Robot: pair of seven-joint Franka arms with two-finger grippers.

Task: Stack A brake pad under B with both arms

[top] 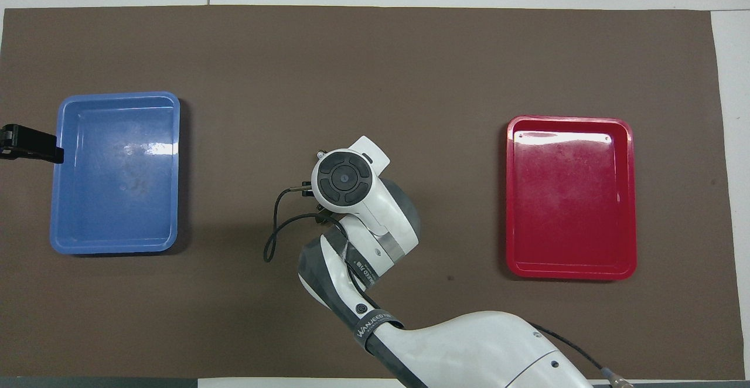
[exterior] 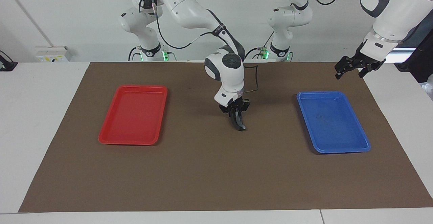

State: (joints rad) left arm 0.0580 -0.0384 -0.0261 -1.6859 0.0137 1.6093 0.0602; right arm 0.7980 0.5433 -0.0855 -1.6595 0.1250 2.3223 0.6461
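Right gripper down on brake piece at mat centre, left gripper up and waiting.
My right gripper (exterior: 237,115) points straight down at the middle of the brown mat (exterior: 203,176), between the red plastic tray (exterior: 135,87) and the blue plastic tray (exterior: 321,93). Directly under it is the long narrow black crescent brake piece (exterior: 241,125), low end touching the mat. I cannot tell whether I am pinching it or letting go. The short dark brake pad is not separable from it here, and from overhead my wrist hides the spot. My left gripper (exterior: 351,69) hangs in the air, fingers (exterior: 339,74) spread and holding nothing, over the mat's edge by the blue tray at my left arm's end.
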